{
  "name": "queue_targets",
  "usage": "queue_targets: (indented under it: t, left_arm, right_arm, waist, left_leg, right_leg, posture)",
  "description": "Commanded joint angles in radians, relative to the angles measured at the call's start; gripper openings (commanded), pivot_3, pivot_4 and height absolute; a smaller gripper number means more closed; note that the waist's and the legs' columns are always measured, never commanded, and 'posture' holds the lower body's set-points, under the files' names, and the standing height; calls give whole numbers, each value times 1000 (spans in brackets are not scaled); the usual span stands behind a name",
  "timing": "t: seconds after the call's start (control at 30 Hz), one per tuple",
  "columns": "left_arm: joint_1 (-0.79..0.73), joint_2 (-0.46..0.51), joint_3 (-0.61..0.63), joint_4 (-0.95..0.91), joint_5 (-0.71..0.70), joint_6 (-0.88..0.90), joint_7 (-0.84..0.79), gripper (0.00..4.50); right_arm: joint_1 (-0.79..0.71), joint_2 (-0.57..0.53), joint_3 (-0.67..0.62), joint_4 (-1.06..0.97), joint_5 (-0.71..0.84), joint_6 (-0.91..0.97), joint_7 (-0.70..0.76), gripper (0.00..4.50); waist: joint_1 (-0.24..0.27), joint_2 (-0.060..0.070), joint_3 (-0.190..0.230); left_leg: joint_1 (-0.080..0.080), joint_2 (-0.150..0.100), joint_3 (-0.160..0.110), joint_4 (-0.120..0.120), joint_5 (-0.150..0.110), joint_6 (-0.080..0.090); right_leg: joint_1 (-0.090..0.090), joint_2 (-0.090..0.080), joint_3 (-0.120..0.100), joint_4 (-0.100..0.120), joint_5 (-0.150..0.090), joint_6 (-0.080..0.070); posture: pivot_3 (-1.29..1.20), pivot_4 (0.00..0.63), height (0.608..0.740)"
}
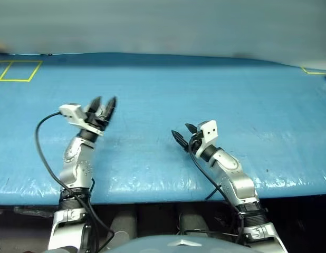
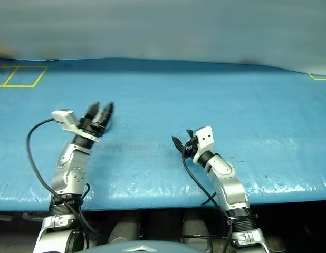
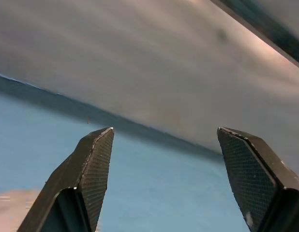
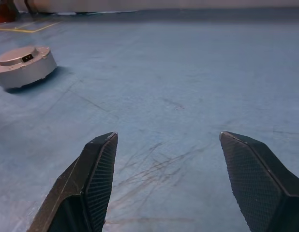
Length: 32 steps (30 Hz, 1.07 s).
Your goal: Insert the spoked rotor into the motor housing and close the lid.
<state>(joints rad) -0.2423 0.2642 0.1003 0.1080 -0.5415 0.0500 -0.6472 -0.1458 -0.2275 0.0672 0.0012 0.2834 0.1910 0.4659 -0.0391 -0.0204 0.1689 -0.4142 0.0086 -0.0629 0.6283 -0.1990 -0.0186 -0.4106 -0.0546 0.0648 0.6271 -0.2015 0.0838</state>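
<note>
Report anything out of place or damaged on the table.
Nothing stands out. The motor housing sits flat with its lid closed on the blue table. Faint scuff marks show on the mat, nothing spilled.

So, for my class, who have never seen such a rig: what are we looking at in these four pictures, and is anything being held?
Two pictures look down from the robot's head at its two silver arms over a blue table. The left claw and right claw both stand open and hold nothing. The other two pictures come from cameras on each wrist, looking out between the black fingers. The right wrist view shows a round grey closed casing resting on the table.
</note>
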Motion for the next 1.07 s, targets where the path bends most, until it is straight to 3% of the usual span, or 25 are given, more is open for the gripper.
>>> queue_targets:
  t: [0.03, 0.17, 0.37, 0.5, 0.53, 1.07]
  left_arm:
    - [15, 64, -116, -60, 78, 26, -135, 3630]
    - [22, 129, -229, -58, 173, 27, -225, 3630]
    - [38, 148, -276, -20, 233, 1, -286, 3630]
    - [37, 141, -259, -14, 229, -3, -292, 3677]
    - [38, 141, -258, -11, 232, -5, -293, 3677]
    - [49, 112, -243, -7, 258, -41, -246, 3677]
  right_arm:
    - [-11, -33, -40, -14, 11, -55, 52, 3554]
    - [6, -86, -42, -11, 1, -72, 115, 3554]
    - [38, -138, -38, -25, 24, -80, 226, 3554]
    - [39, -137, -47, -37, 30, -78, 239, 4439]
    - [36, -132, -50, -34, 24, -86, 231, 4477]
    - [13, -109, -36, 8, -60, -133, 167, 4477]
  waist:
    - [-4, 0, 0]
    - [-5, 1, 0]
    - [2, 1, 0]
    - [2, 1, 0]
    - [2, 1, 0]
    - [3, 1, 0]
  left_leg:
    - [0, 0, 0, 0, 0, 0]
    - [1, 1, 1, -1, 0, 0]
    - [0, 1, 1, -1, 0, 0]
    - [1, 1, 1, -1, 0, 0]
    - [1, 1, 1, -1, 0, 0]
    - [1, 1, 1, 0, 0, 0]
  right_leg:
    - [0, 0, 0, 0, 0, 0]
    - [-1, 0, 0, 1, -1, -1]
    - [-1, 0, 0, 0, -1, -1]
    - [-1, 0, 0, 1, -1, -1]
    - [-1, 0, 0, 1, -1, -1]
    - [-1, 0, 0, 1, -1, -1]
  posture:
    - [0, 150, 740]
    - [0, 150, 740]
    - [0, 150, 740]
    - [0, 150, 740]
    - [0, 150, 740]
    - [0, 150, 740]
